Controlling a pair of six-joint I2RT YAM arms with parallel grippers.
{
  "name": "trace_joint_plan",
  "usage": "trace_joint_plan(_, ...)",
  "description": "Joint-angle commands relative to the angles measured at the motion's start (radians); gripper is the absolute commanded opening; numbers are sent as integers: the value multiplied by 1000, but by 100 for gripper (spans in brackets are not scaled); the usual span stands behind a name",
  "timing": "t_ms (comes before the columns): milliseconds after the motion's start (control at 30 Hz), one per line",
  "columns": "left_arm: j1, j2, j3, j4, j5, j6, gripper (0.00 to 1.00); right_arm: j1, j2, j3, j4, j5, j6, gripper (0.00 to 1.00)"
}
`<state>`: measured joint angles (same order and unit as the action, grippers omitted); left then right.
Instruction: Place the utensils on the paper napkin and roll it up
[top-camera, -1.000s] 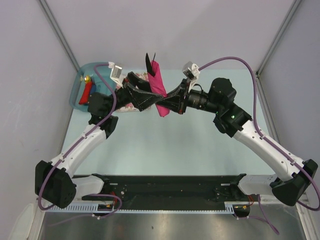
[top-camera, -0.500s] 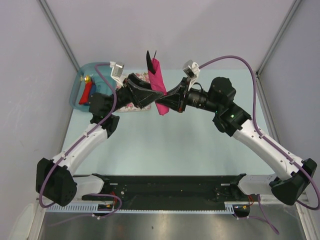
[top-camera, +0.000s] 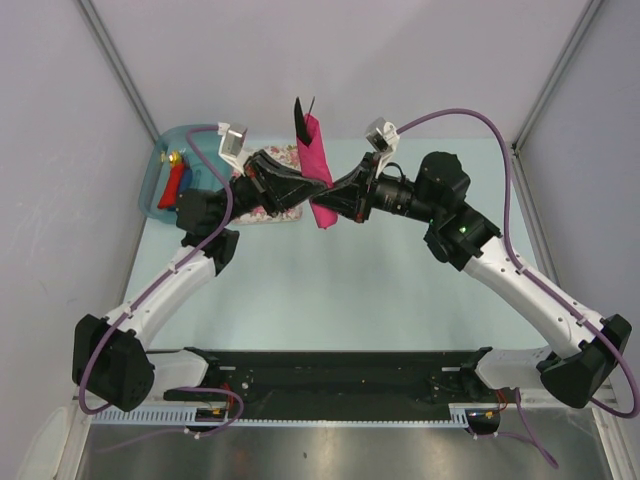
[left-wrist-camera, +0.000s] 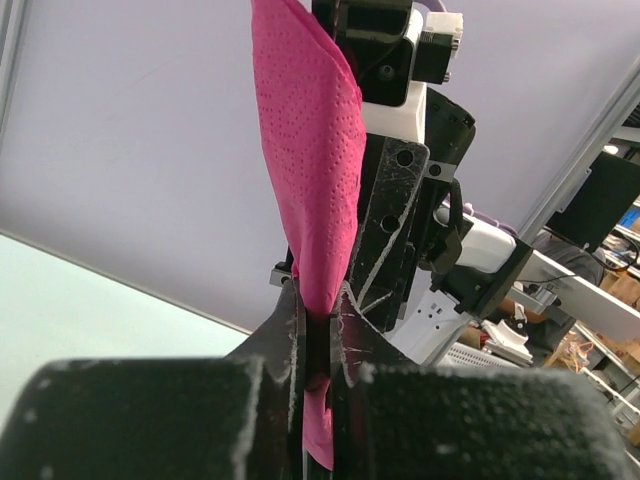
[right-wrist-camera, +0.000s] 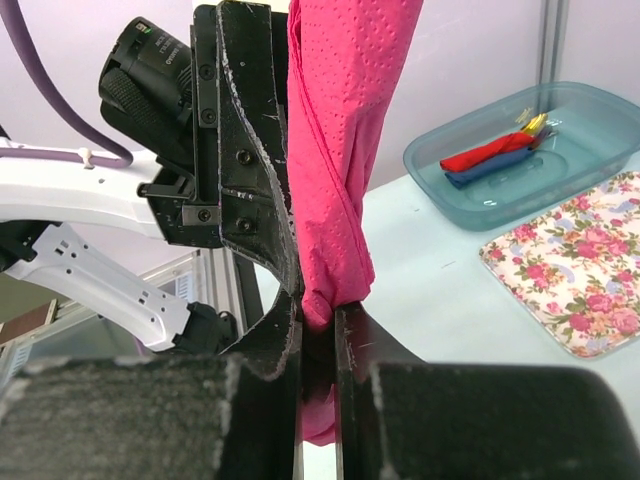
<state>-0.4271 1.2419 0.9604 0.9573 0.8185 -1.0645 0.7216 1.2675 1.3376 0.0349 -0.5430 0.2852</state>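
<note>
Both arms have the rolled-up pink napkin (top-camera: 316, 160) pinched up in the air. The left gripper (left-wrist-camera: 318, 335) has its fingers squeezed nearly together low on the roll, with paper bunched in the thin gap and a short tail poking out below. The right gripper (right-wrist-camera: 318, 325) does the same from the opposite side, clamped tight, and most of the roll rises above its fingertips. From overhead, the dark tips of the utensils (top-camera: 300, 115) stick out of the roll's far end, beyond both sets of fingers. Can't tell fork from knife. Past the right fingers, down on the table (right-wrist-camera: 450, 290), are a floral cloth (right-wrist-camera: 575, 265) and a blue tub (right-wrist-camera: 450, 200) holding red and blue rolls (right-wrist-camera: 490, 155).
</note>
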Motion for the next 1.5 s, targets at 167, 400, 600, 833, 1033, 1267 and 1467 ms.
trace_joint_plan(167,17,16,63,34,19,8,0,-10,-49,58,-6,-26,-96,35)
trace_joint_plan(400,22,24,93,32,22,12,0,-40,-76,60,-102,-15,-144,64)
trace_joint_plan(600,18,30,109,35,24,8,0,-39,-53,41,-87,-31,-123,74)
trace_joint_plan(833,11,18,95,32,21,15,0,-16,-34,21,8,-78,-78,57)
trace_joint_plan(1033,11,10,86,26,18,23,0,-4,-22,28,17,-77,-84,23)
trace_joint_plan(1267,11,7,90,37,16,20,0,10,-10,43,-16,-32,-98,62)
trace_joint_plan(1467,11,8,95,40,14,15,0,19,3,41,-23,-38,-116,58)
